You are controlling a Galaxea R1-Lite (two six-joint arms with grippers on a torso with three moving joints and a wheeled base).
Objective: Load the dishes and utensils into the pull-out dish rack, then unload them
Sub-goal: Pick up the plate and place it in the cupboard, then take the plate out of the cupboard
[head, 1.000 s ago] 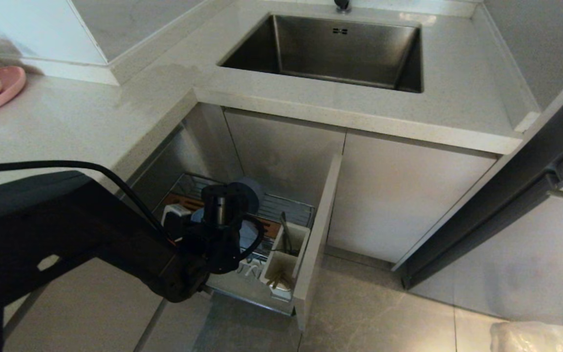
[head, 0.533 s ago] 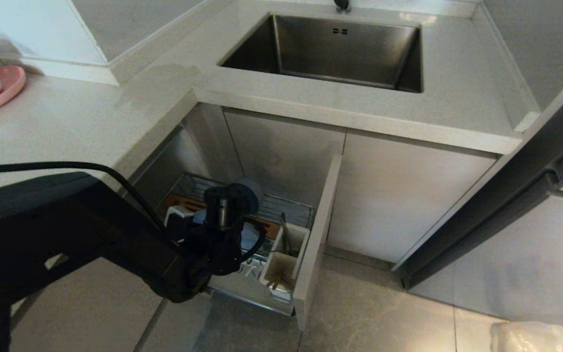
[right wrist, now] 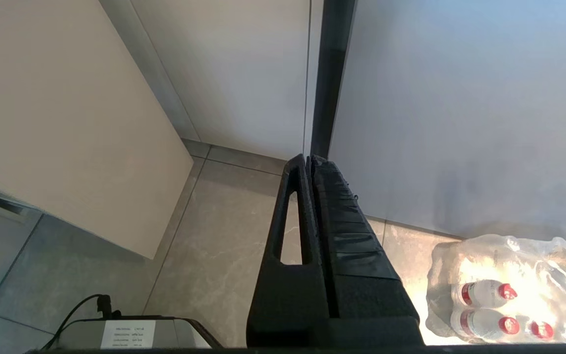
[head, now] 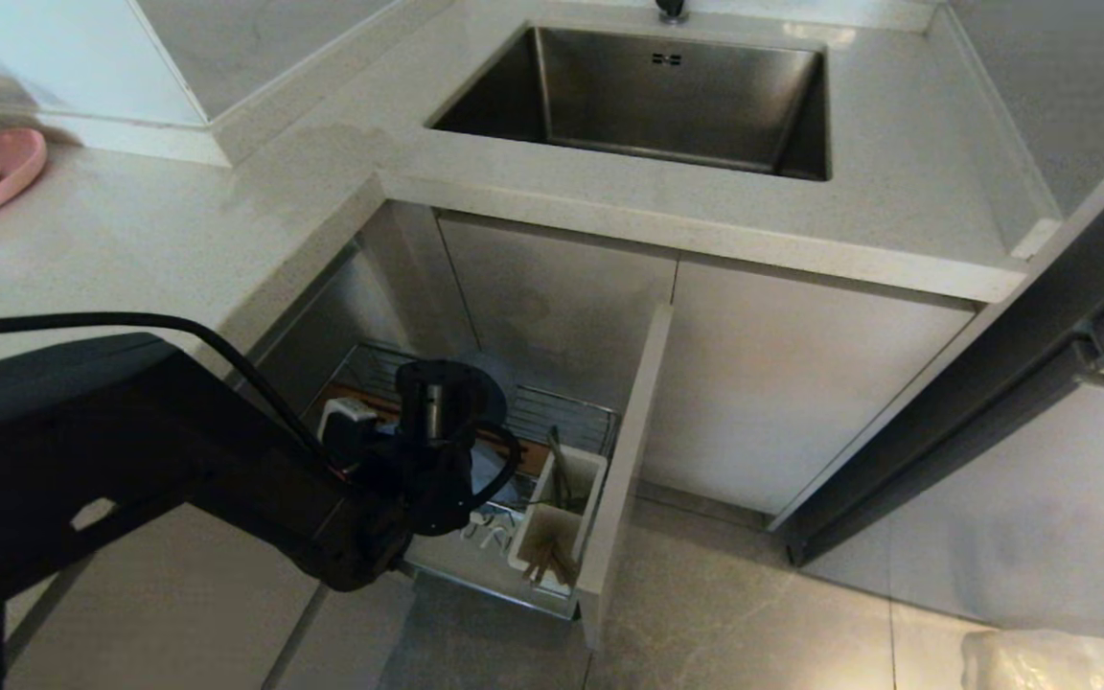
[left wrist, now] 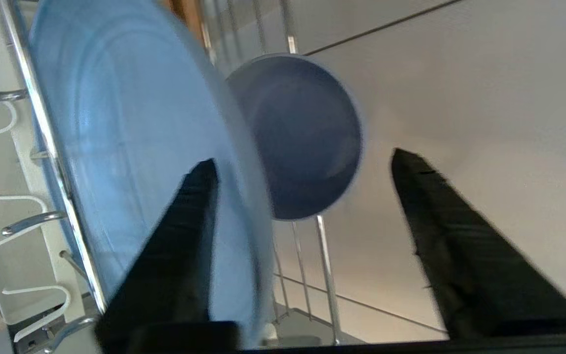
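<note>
In the pull-out dish rack (head: 552, 422), the left tool (left wrist: 302, 162) has released the plate (left wrist: 130, 147).

Pull-out dish rack (head: 600, 479): chrome wire basket with beige front panel, standing drawn out at 6 o'clock of the head view. Pale-blue plate (left wrist: 130, 147): standing on edge between chrome wires. Small blue bowl (left wrist: 302, 132): sitting tilted at the plate's 3 o'clock in the wrist view. Chopsticks (head: 544, 565) and silver utensil (head: 560, 465): standing in the white cup's two compartments.
</note>
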